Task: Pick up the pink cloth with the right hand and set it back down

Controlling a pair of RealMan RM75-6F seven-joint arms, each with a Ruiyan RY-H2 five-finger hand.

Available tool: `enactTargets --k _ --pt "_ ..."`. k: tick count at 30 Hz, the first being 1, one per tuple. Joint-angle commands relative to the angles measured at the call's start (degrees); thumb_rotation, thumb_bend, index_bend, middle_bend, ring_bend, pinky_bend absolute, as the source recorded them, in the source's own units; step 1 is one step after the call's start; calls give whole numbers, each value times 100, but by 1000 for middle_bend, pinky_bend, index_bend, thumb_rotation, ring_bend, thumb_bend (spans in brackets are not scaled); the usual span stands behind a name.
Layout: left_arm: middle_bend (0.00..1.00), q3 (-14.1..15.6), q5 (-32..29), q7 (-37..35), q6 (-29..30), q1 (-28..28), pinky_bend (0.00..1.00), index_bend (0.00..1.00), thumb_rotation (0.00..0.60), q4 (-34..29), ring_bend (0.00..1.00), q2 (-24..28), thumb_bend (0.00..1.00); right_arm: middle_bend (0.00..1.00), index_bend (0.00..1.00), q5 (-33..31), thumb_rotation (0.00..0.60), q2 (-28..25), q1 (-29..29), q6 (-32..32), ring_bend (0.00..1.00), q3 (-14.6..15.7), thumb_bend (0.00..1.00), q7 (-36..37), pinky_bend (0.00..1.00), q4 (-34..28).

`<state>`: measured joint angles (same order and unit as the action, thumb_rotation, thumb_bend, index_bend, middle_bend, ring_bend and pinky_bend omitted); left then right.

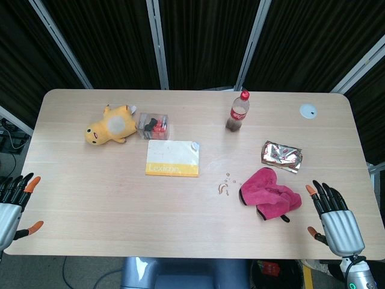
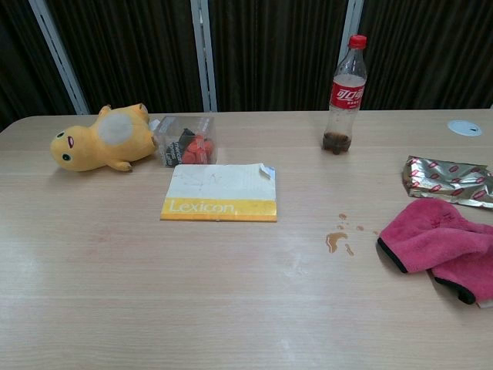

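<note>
The pink cloth [image 1: 269, 192] lies crumpled on the table's right side, with a dark trim along its near edge; the chest view shows the pink cloth [image 2: 443, 244] at the right border. My right hand [image 1: 334, 219] hovers open at the table's right front corner, just right of the cloth and apart from it, fingers spread. At the left front corner, my left hand [image 1: 13, 203] is also open and holds nothing. Neither hand shows in the chest view.
A silver foil packet [image 1: 281, 155] lies just behind the cloth. Small brown spill drops [image 1: 224, 187] mark the table [image 1: 108, 211] left of it. Further back stand a cola bottle [image 1: 239, 111], a yellow-white booklet [image 1: 172, 158], a clear box [image 1: 153, 125] and a yellow plush toy [image 1: 110, 126].
</note>
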<state>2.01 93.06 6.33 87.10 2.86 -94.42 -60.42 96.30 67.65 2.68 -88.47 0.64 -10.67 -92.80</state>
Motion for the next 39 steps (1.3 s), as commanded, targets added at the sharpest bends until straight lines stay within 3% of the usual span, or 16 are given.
enactTargets --k 1,17,23,39 --pt "0 3 -34 68 -42 6 0 0 600 -47 0 17 0 0 0 -18 600 -9 -5 8 0 2 0 6 123 -6" --pt "0 -6 -108 95 -87 3 0 0 600 -86 0 26 0 0 0 -116 600 -82 52 282 0 76 0 24 123 -148" --pt "0 -3 -119 115 -102 4 0 0 600 -128 0 35 0 0 0 -260 600 -31 195 619 0 45 0 -323 123 -177" --pt "0 -6 -166 -24 -105 -14 0 0 600 -145 0 60 0 0 8 -1391 600 1062 772 1723 0 -372 0 -1646 123 361"
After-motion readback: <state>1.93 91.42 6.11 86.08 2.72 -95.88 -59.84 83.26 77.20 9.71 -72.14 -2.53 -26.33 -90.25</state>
